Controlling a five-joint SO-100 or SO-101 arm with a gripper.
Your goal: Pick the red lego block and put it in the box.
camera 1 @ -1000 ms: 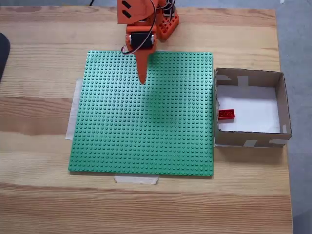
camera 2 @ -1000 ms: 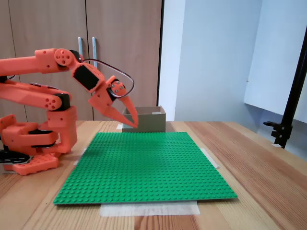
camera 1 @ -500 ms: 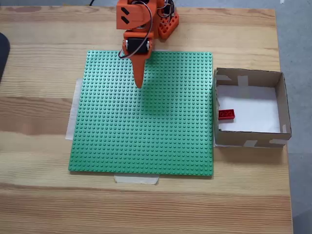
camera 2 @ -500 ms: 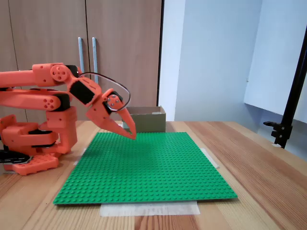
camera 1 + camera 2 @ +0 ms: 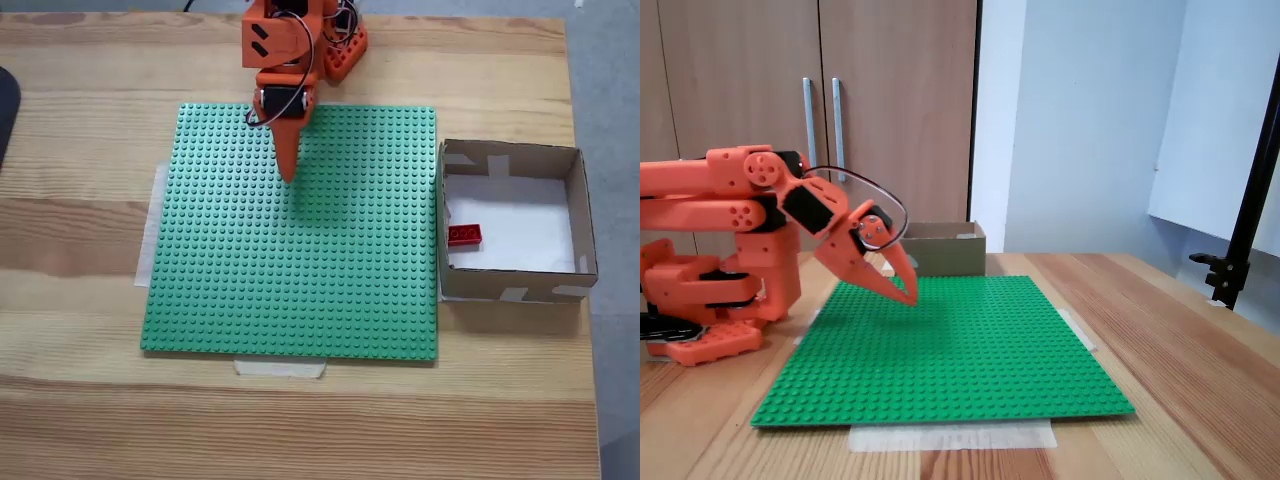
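My pincer (image 5: 289,176) hangs just above the green baseplate (image 5: 300,260), toward its far edge by my base in the view from above, tip pointing down and forward. Seen from the side (image 5: 908,297), the two fingers lie pressed together into one point, with nothing between them. The tip hovers a little over the studs, not touching as far as I can tell.

The red brick (image 5: 464,235) lies inside the box (image 5: 581,210), on the white bottom, close against the wall nearest the baseplate, about halfway along that wall. It sits flat, studs down. In the side view the box (image 5: 945,250) stands behind the baseplate (image 5: 940,350), and its wall hides the brick there.

The box rests on the table (image 5: 90,130), its near wall just beside the baseplate's right edge in the view from above. Pale tape patches mark its walls, and strips of tape (image 5: 280,368) show under the baseplate's edges.

My orange base (image 5: 710,300) stands at the table's left in the side view, before wooden cupboard doors (image 5: 820,120). No writing or brand mark is legible anywhere.
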